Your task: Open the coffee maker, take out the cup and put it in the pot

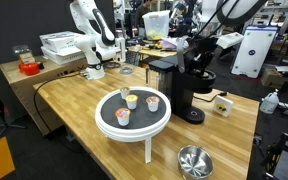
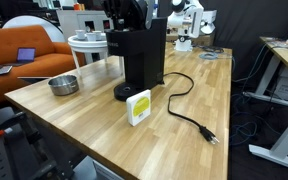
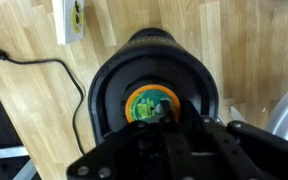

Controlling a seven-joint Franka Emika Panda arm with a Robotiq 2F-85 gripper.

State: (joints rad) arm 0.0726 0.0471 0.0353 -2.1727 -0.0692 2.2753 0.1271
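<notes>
Coffee maker (image 3: pixel 109 95), round and black, small orange-rimmed cup (image 3: pixel 151 105) inside.

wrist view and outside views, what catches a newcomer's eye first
In the wrist view, the black coffee maker fills the frame with the orange-rimmed cup in its well. In an exterior view, a white pedestal tray with four cups stands mid-table, the steel pot near the edge.

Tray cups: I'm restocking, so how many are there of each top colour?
Yellow-topped cups: 2
Orange-topped cup: 1
Red-topped cup: 1
Total on the tray: 4
</notes>
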